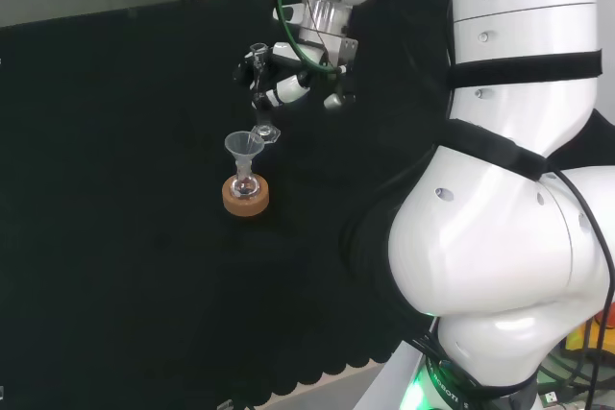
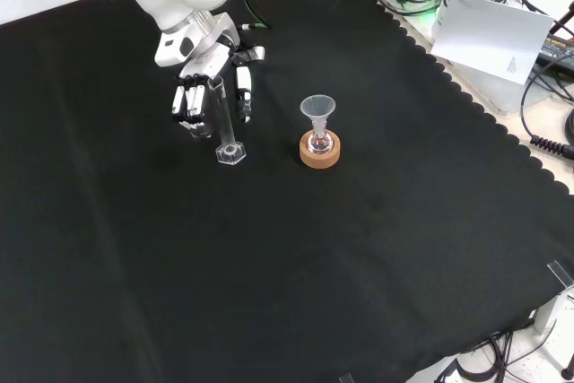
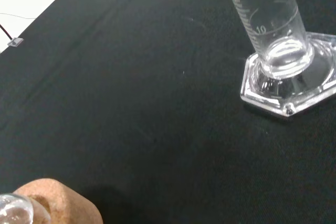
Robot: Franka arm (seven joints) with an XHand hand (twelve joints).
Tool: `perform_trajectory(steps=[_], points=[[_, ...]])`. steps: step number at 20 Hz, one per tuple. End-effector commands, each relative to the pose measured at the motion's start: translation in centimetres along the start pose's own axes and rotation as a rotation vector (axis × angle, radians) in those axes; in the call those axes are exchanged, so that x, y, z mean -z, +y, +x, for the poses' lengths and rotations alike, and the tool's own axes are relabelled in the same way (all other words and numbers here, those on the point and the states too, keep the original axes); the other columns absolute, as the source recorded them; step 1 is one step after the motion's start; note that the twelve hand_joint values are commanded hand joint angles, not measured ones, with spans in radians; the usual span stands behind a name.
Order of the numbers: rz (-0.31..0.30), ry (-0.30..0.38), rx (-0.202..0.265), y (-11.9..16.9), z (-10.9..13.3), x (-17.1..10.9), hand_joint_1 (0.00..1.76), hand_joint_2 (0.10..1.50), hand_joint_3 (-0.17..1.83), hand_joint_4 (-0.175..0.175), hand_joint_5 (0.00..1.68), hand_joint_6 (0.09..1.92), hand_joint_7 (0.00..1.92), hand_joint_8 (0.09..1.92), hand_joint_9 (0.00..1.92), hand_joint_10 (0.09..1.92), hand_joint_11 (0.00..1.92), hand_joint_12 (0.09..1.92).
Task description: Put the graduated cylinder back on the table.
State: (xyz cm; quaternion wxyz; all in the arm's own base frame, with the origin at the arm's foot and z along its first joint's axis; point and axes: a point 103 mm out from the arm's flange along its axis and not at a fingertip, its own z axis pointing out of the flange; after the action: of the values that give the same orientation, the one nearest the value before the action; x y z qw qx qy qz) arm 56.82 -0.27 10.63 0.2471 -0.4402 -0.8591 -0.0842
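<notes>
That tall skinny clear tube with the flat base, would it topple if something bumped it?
Probably. The clear graduated cylinder is tall and narrow over a small hexagonal foot, so a nudge near the top may tip it. On its side, the foot's flat edges would likely stop it rolling. It looks smooth, perhaps slippery.

In the front view the graduated cylinder (image 2: 223, 123) stands upright on the black cloth (image 2: 269, 275) right before the hand (image 2: 208, 87), whose fingers slant down close behind it. Just to its right a funnel (image 2: 317, 112) sits in a small flask (image 2: 318, 141) on a cork ring (image 2: 320, 152), leaving a narrow gap of bare cloth between. Left, near and far right of these pieces the cloth lies open.
</notes>
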Motion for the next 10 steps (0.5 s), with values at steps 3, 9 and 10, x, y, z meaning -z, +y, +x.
perform_trajectory(steps=[3, 9, 10], points=[[-0.023, -0.02, -0.036, -1.4, 0.2, 2.3, 0.74, 0.89, -0.17, -0.054, 0.35, 0.38, 0.19, 0.69, 0.67, 0.09, 0.15, 1.42], [-0.054, -0.073, -0.122, -4.3, 0.5, 5.4, 0.7, 0.88, -0.17, -0.055, 0.33, 0.19, 0.07, 0.71, 0.57, 0.09, 0.04, 1.47], [-0.064, -0.081, -0.136, -5.0, 0.7, 6.0, 0.7, 0.88, -0.17, -0.055, 0.33, 0.18, 0.07, 0.71, 0.56, 0.09, 0.03, 1.47]])
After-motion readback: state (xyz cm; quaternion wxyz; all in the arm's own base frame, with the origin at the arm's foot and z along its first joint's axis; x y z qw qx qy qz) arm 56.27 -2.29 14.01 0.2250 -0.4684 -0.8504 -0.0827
